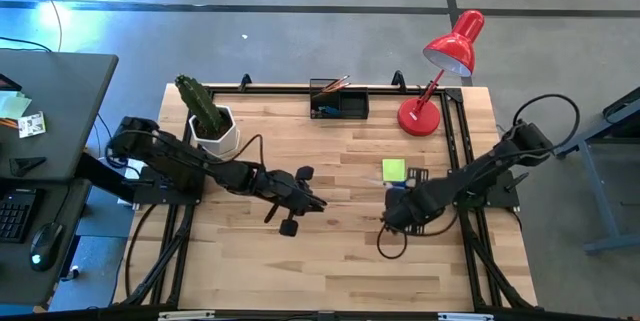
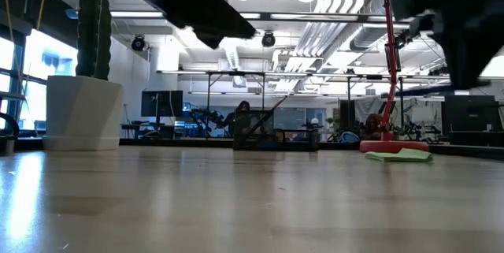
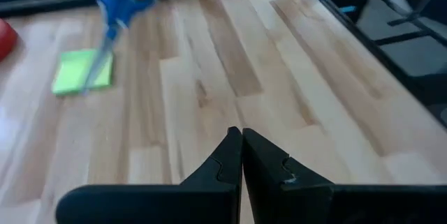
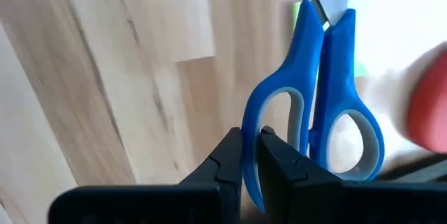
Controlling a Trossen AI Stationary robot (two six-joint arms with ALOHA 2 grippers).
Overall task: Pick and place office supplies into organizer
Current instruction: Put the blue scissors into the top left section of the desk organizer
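The right wrist view alone shows the right claw [image 4: 250, 155] pinched on the blue-handled scissors' [image 4: 318, 105] grey-lined loop, over the desk's right-centre; the left claw [image 3: 242, 155] hangs closed, empty, mid-desk.

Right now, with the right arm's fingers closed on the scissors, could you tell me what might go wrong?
1. The right gripper pinches only one handle loop of the blue scissors; they may swing or slip during carrying.
2. The blades hang over the green sticky-note pad and could drag it.
3. The organizer already holds items, so the scissors could snag there.
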